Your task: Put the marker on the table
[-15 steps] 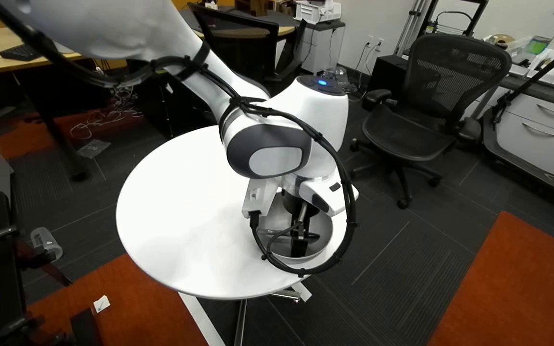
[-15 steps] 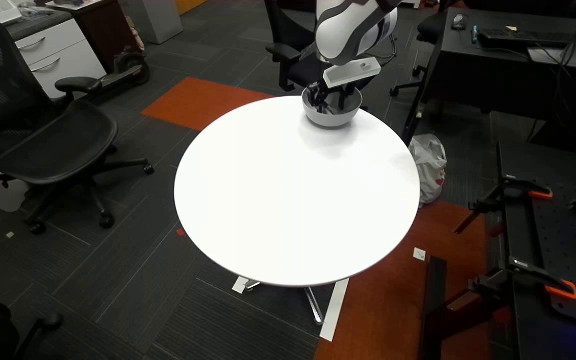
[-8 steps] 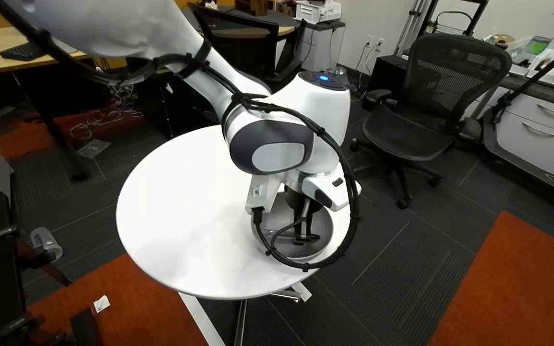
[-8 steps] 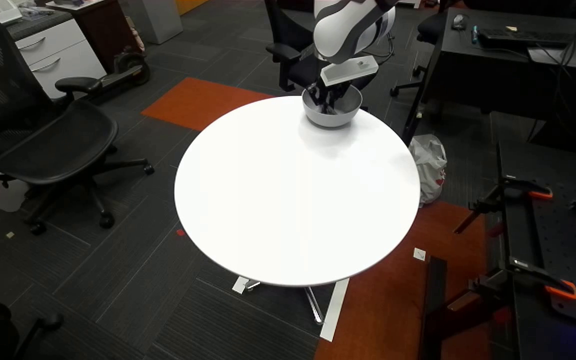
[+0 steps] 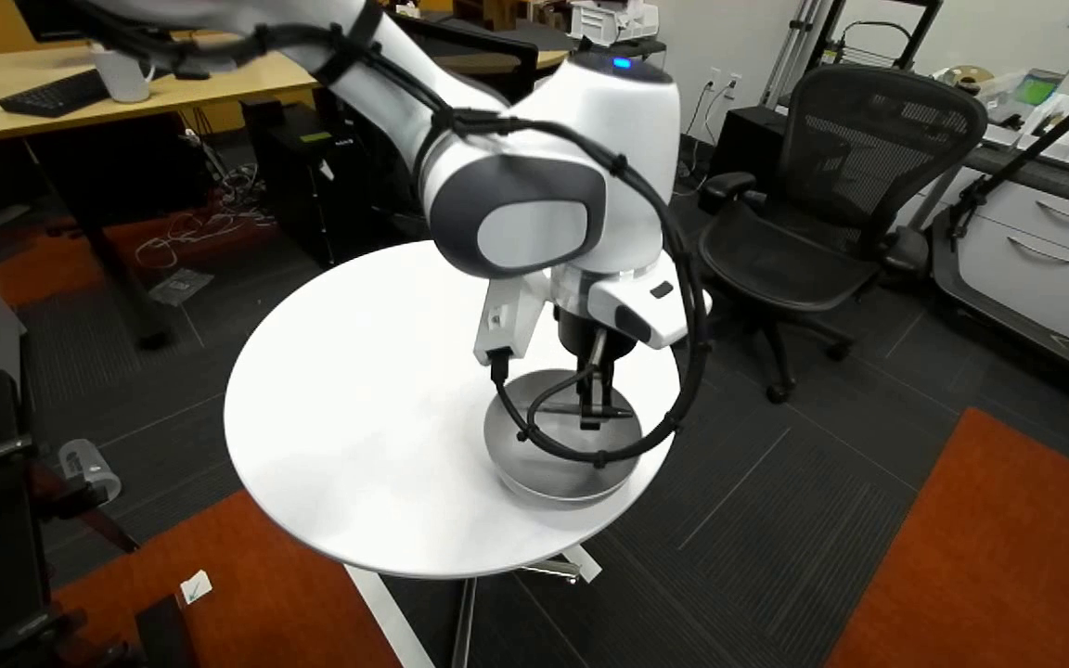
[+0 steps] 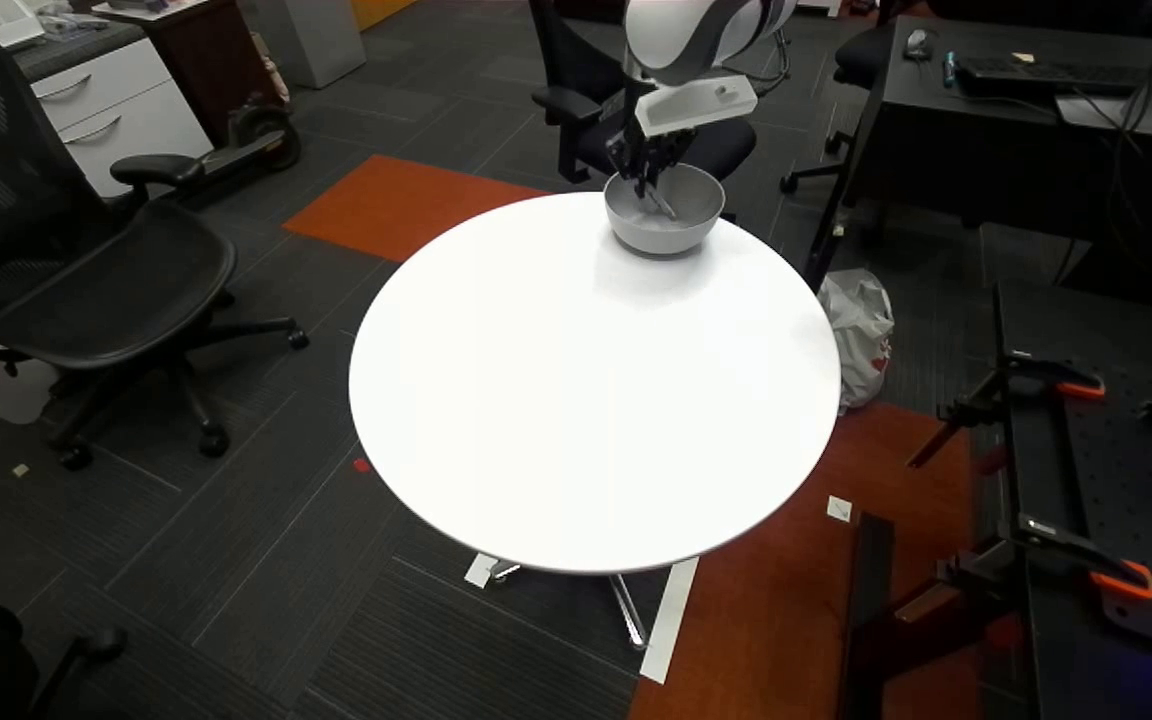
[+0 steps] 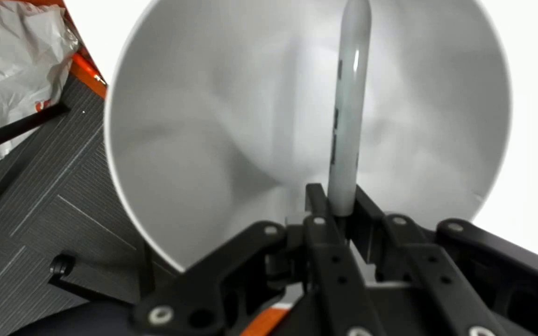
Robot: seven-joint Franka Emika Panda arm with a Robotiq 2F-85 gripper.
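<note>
Black jaws pinch a pale grey marker (image 7: pixel 350 107) from both sides. In the wrist view its long axis runs nearly straight ahead of them, rounded end away, leaning slightly right. In an exterior view the barrel points left, almost level, its dark end (image 5: pixel 623 414) just right of the jaws. It is over or inside a grey bowl (image 6: pixel 658 236) standing near the edge of the round white worktop (image 6: pixel 576 400).

The jaws pinch the grey marker (image 7: pixel 351 107) above the round white table (image 6: pixel 591 390).
</note>
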